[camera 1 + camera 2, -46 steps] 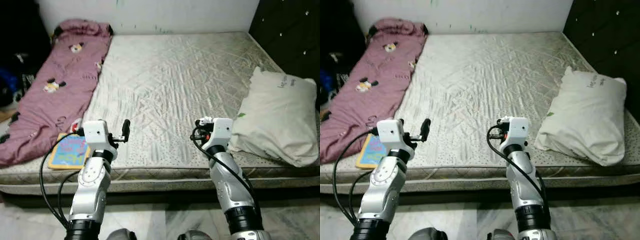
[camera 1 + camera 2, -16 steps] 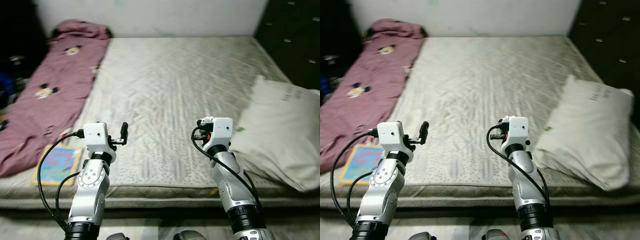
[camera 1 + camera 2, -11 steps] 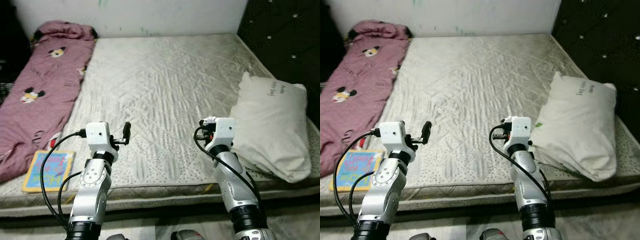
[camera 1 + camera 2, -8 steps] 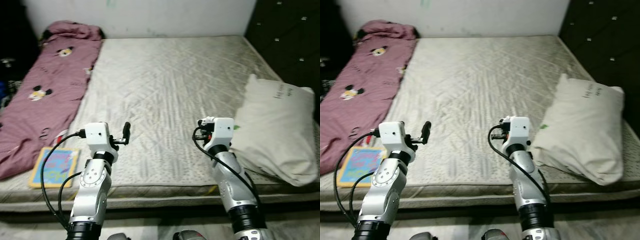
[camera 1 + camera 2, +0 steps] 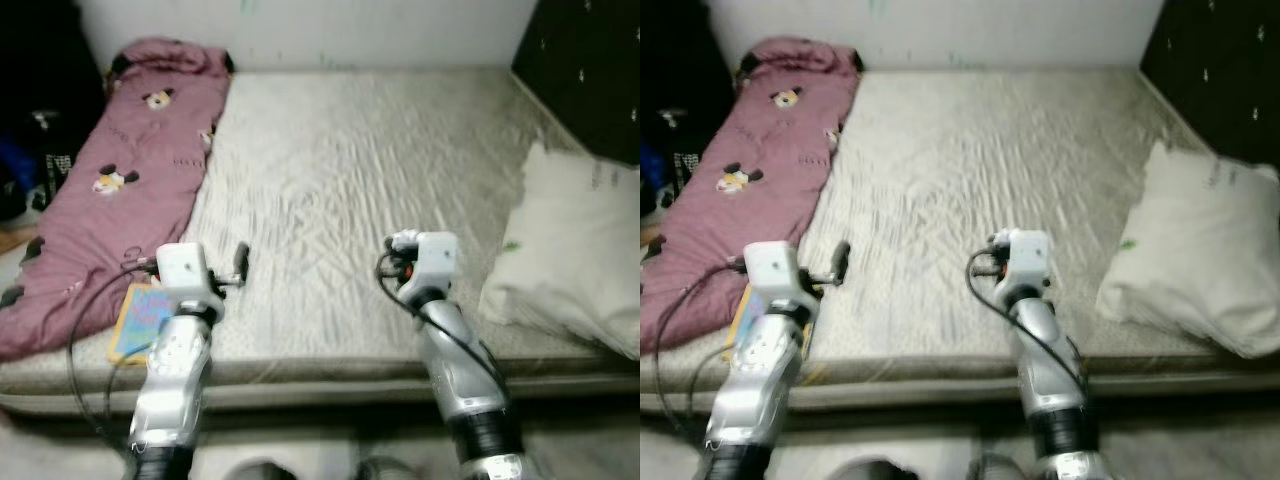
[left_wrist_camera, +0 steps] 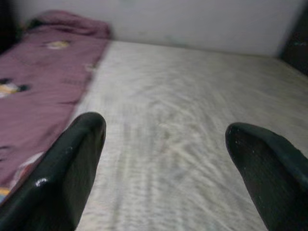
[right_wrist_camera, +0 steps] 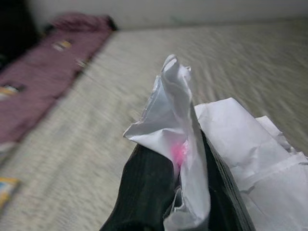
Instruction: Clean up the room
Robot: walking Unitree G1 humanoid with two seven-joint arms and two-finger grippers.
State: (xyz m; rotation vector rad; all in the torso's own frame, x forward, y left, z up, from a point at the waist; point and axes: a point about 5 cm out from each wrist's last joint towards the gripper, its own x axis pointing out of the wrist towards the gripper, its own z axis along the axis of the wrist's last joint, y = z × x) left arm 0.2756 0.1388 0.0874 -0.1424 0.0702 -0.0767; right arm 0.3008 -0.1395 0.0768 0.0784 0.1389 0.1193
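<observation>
Standing at the foot edge of the bed point(image 5: 380, 180), both arms raised over the mattress. Panning back toward the robot's left compared with half a second ago: more of the dark corner beside the bed showing now, the pillow point(image 5: 570, 265) sliding toward the frame edge and partly cut off, the whole head view blurring with the turn. Nothing on the bed itself appearing to have shifted.

Holding the left hand point(image 6: 166, 159) over the mattress near the foot edge, its two black fingers point(image 6: 72, 168) spread wide apart with nothing between them, pointing up the bed toward the far wall. Keeping the same posture as in the earlier frames.

Pinching a crumpled white paper point(image 7: 192, 144) in the right hand point(image 7: 183, 192), fingers pressed together on it, a small pink mark showing on the paper where the fingers meet. Hovering over the mattress, between the pillow and the left hand, just as before.

Lying along the bed's left side, the maroon blanket point(image 5: 110, 180) with cartoon-mouse prints, bunched at the far end against the wall. Resting at the foot edge of the bed, touching the blanket's near end and just beside the left arm, a colourful flat book point(image 5: 140, 315). Leaning at the bed's right side against the dark headboard panel point(image 5: 590, 70), the white pillow.
</observation>
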